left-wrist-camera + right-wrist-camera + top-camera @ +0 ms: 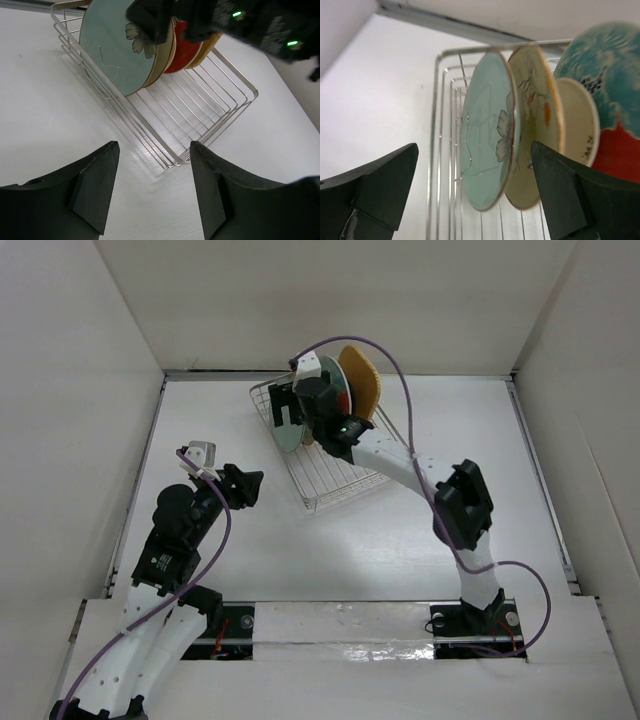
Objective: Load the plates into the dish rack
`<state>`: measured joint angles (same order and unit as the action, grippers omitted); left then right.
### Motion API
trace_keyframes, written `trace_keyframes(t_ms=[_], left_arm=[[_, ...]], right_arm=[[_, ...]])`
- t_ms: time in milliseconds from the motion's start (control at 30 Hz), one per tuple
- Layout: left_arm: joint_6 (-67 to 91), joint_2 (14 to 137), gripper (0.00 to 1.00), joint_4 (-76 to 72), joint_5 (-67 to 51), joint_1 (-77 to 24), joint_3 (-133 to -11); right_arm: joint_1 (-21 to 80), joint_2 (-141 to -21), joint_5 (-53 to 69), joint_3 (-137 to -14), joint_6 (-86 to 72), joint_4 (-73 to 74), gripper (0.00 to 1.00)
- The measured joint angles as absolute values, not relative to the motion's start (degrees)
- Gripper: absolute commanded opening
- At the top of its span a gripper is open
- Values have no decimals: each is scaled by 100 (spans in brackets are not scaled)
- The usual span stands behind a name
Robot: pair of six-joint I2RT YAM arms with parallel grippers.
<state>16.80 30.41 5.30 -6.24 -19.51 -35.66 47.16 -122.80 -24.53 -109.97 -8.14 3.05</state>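
The pale teal flowered plate stands on edge at the far end of the dish rack, frontmost in a tight row with the beige floral plate, the cream plate and the red patterned plate behind it. The orange plate closes the row at the rack's far rim. I cannot pick out a small black plate. The right gripper hangs over that end of the rack with its jaws spread wide either side of the teal plate, gripping nothing. The main risk, as I judge it, is the retreat. A sideways or tilted pull would catch a finger on the teal rim and tip that plate into the beige one, and the whole packed row could lean with it. Straight up from the rack looks like the safest exit. The purple cable loops over the rack's far end and might snag a plate rim. The white wall stands near beyond the rack, so there is little room that way. The left gripper waits off the rack's near-left side, jaws apart and empty. If it pushed forward it could shove the light wire rack, which sits askew on the table. The rack's near half holds no plates and gives the widest room.
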Motion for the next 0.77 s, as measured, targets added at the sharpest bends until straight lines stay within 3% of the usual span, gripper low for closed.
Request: trace_keyframes(t_ms=[167, 467, 767], left_arm=[[1699, 3055, 63, 569, -556, -1951, -3566], [1704, 3009, 63, 587, -552, -1951, -3566], [1704, 2880, 62, 558, -591, -1951, -3566]], right_arm=[[4729, -10696, -2287, -9848, -932, -45, 100], [4884, -8355, -2187, -7314, -1140, -845, 99], [5078, -6173, -2355, -5085, -1441, -510, 98]])
